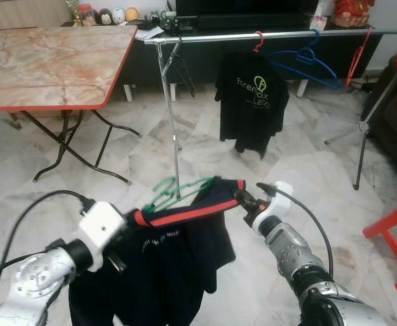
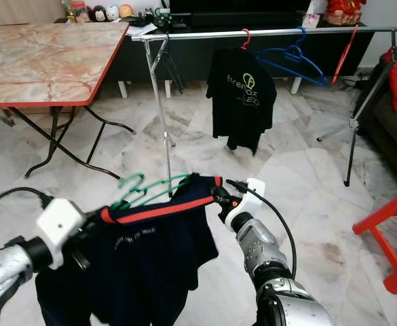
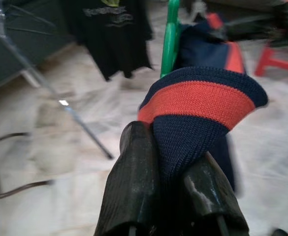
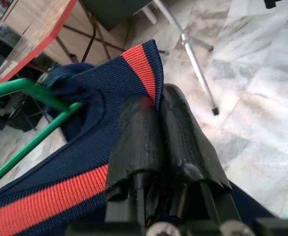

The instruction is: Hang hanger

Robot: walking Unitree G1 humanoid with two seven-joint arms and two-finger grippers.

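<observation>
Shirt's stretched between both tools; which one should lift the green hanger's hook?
Probably left: the left tool pinches the collar right beside the green hanger; the right tool sits farther away.

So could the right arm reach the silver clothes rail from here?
Probably not yet: the right gripper is shut on the navy red-striped shirt, and the silver clothes rail stands well beyond it.
</observation>
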